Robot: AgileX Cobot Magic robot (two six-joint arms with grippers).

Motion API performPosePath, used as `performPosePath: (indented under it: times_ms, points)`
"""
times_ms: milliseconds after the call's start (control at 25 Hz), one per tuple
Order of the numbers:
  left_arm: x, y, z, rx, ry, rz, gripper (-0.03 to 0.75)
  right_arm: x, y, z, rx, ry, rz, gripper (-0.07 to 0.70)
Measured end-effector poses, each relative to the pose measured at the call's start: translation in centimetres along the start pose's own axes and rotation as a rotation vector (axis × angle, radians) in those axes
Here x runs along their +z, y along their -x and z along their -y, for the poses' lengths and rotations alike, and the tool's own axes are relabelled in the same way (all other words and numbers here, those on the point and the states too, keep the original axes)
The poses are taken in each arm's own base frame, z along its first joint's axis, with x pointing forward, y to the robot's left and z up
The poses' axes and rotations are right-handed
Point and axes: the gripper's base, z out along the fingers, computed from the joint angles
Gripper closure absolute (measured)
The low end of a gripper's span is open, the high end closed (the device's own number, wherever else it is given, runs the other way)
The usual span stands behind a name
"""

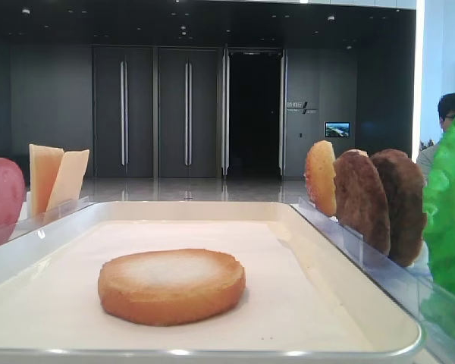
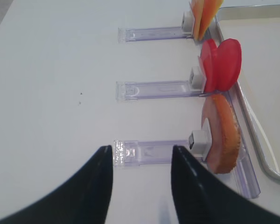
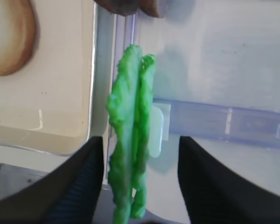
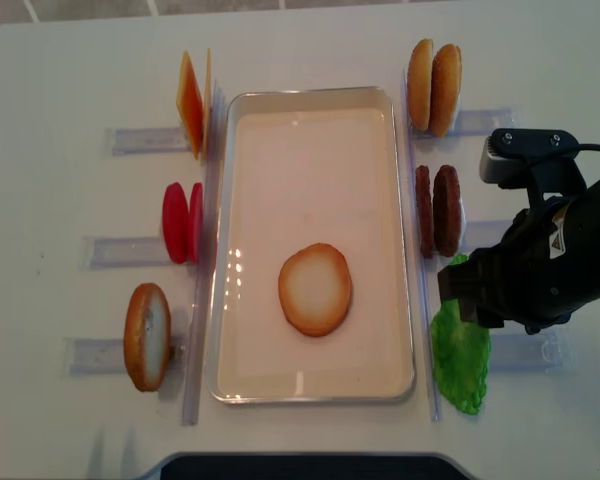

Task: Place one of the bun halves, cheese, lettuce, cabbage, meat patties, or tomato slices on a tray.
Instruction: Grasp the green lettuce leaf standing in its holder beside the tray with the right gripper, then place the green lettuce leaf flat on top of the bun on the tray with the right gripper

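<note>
A bun half point(image 4: 315, 289) lies flat, pale face up, in the middle of the cream tray point(image 4: 310, 110). In the right wrist view my right gripper point(image 3: 141, 142) is open. The upright green lettuce point(image 3: 130, 135) stands between its black fingers point(image 3: 79, 186) with a gap on each side. From above, the right arm point(image 4: 530, 270) hangs over the lettuce point(image 4: 460, 355) beside the tray's right rim. My left gripper point(image 2: 142, 151) is open over bare table, left of a standing bun half point(image 2: 221, 135).
Clear racks line both long sides of the tray. The left ones hold cheese point(image 4: 192, 103), tomato slices point(image 4: 182, 222) and a bun half point(image 4: 147, 336). On the right stand two bun halves point(image 4: 434, 73) and meat patties point(image 4: 438, 210).
</note>
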Motion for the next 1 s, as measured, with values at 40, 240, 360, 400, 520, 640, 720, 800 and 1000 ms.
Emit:
performPosePath:
  times_ms: [40,240,360,400,520,640,720,800,1000]
  points:
    - [0.0,0.0,0.0,0.000,0.000,0.000,0.398,0.0,0.0,0.0,-0.002,0.002,0.004,0.263]
    - [0.0,0.0,0.0,0.000,0.000,0.000,0.398,0.0,0.1,0.0,-0.004,0.003,0.007,0.384]
    - [0.0,0.0,0.0,0.000,0.000,0.000,0.398,0.0,0.1,0.0,-0.004,0.003,0.007,0.465]
    - [0.0,0.0,0.0,0.000,0.000,0.000,0.398,0.0,0.1,0.0,-0.004,0.002,0.007,0.492]
    - [0.0,0.0,0.0,0.000,0.000,0.000,0.398,0.0,0.1,0.0,-0.004,0.002,0.006,0.575]
    - [0.0,0.0,0.0,0.000,0.000,0.000,0.398,0.0,0.0,0.0,-0.005,0.000,0.002,0.576]
    - [0.0,0.0,0.0,0.000,0.000,0.000,0.398,-0.1,0.0,0.0,-0.006,0.001,-0.002,0.576]
    - [0.0,0.0,0.0,0.000,0.000,0.000,0.398,-0.5,-0.1,0.0,-0.007,0.004,0.000,0.576]
    - [0.0,0.0,0.0,0.000,0.001,0.000,0.398,-3.7,-0.4,-0.4,-0.021,0.040,0.049,0.576]
